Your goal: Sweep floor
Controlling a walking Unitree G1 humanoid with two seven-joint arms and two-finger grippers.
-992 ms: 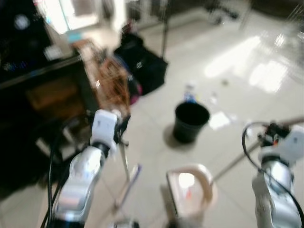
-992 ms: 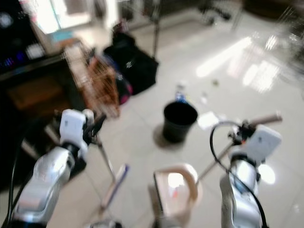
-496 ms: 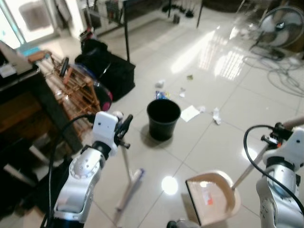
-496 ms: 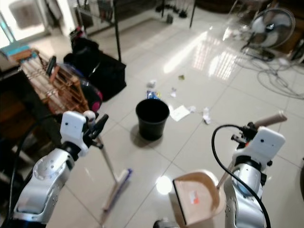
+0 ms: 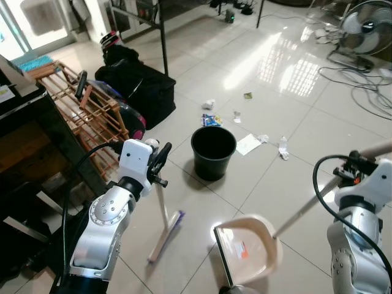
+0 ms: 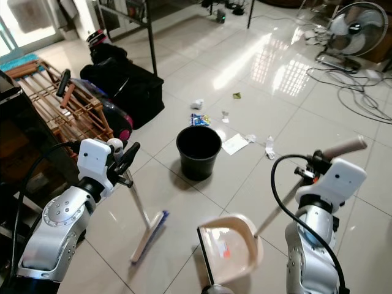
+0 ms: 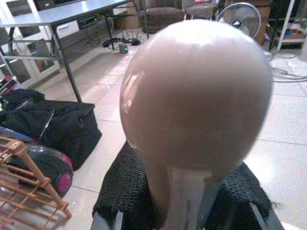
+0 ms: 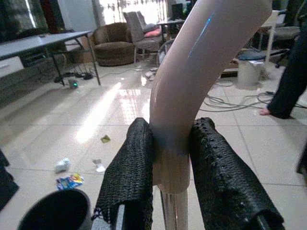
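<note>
The left gripper point(image 7: 184, 191) is closed on the broom point(image 6: 142, 222): its black, knit-textured fingers point(image 7: 125, 191) are pressed against either side of the shaft, just under the smooth, rounded pink knob at the top. The thin pale shaft is slanted down to a flat brush head lying on the glossy tiled floor point(image 5: 294, 73), near and left of centre.

The right gripper point(image 8: 168, 165) is clamped on the dustpan handle point(image 8: 201, 52) — a smooth, curved pale tube above a metal rod, with a rough black finger on each side. The rod runs down and left to the dustpan point(image 5: 246, 248), a beige plastic scoop with a rounded back, held just above the tiles between the two arms; a small orange mark is seen inside it.

Farther off, a round black bin point(image 5: 213, 152) stands upright, its inside too dark to be read. Scattered litter point(image 5: 250, 143) — crumpled paper and a coloured wrapper — lies just beyond it. To the left are a wooden rack point(image 5: 86, 116) and a black bag point(image 5: 138, 90); far right, a fan point(image 6: 349, 27) and cables.
</note>
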